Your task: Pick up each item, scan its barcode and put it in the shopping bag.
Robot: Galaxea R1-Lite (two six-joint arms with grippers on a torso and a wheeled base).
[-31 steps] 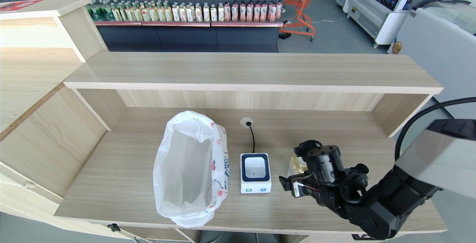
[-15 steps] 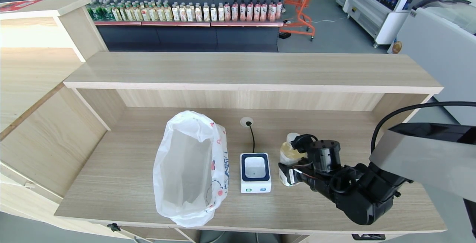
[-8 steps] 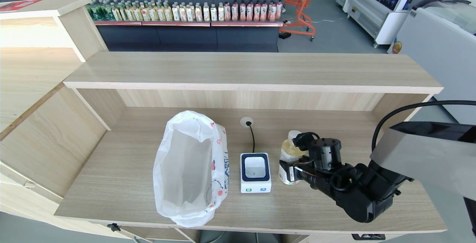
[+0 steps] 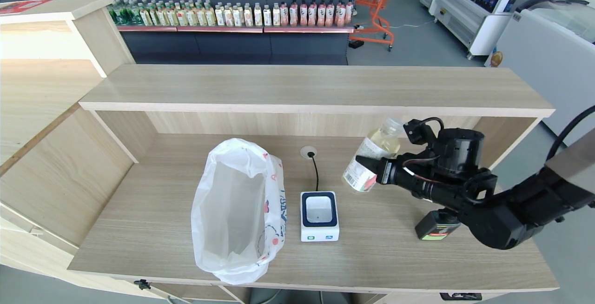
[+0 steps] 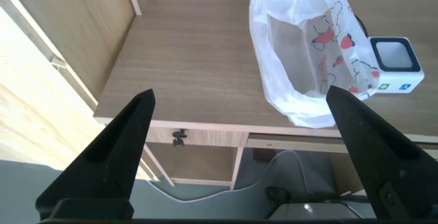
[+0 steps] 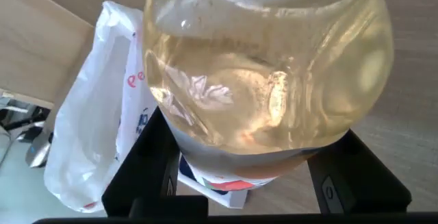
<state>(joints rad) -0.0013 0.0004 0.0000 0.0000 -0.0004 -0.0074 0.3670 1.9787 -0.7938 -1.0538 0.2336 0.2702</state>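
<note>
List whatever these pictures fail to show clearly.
Bottle label: head view, print too small, partly covered by the right gripper.
Dark part under the right arm: head view, overlapped by the rest of the arm; what it is cannot be told.
Shopping bag bottom: head view, behind its own near folds.
Bottle top: right wrist view, cut off by the frame edge.

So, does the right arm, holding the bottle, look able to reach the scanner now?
Probably yes. The right gripper holds the bottle up off the counter; the scanner sits close by, lower down, and nothing stands between them.
</note>
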